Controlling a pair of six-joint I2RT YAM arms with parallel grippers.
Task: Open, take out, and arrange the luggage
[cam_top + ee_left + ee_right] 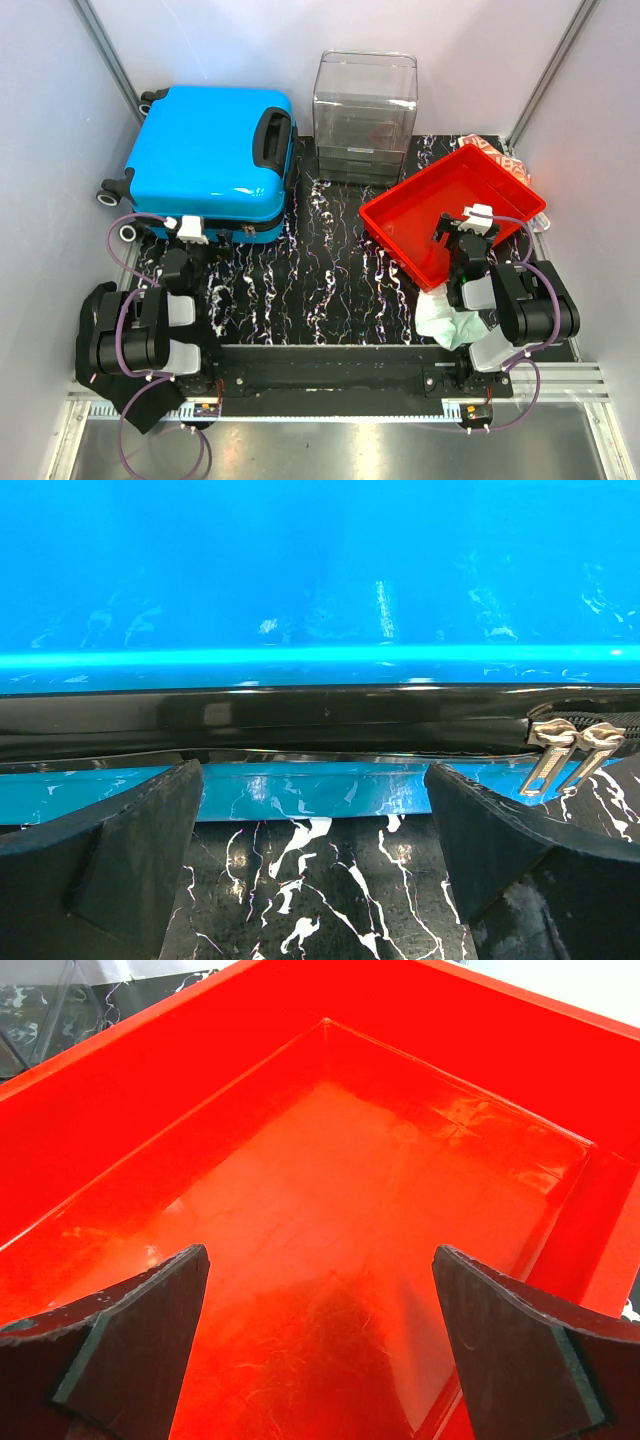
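The black, white-veined table [320,290] fills the middle of the top view. On its far left lies the luggage [210,160], a bright blue hard-shell suitcase resting flat with its shell shut. Its black handle [272,138] faces the centre of the table and its black-and-white wheels [108,198] point toward the left wall.

To the right sits a red plastic tray [430,190], turned at an angle, with its near corner reaching toward the right arm. Behind the table's centre, between suitcase and tray but touching neither, stands a clear plastic drawer box [365,115].

The 2 arms sit at the near edge. The left gripper [188,232] is just at the suitcase's near side wall. In the left wrist view its 2 dark fingers [130,850] stand wide apart with nothing between them, low over the table and facing the black zipper band [300,715]. The right gripper [470,222] hangs over the near part of the tray. In the right wrist view its fingers [130,1340] are likewise spread wide and hold nothing, with the bare red floor [330,1190] beneath them.

A pale crumpled item [445,315], possibly cloth or a bag, lies under the right arm beside the tray's near corner. Smallest are 2 silver zipper pulls [570,755], side by side at the right end of the zipper band.
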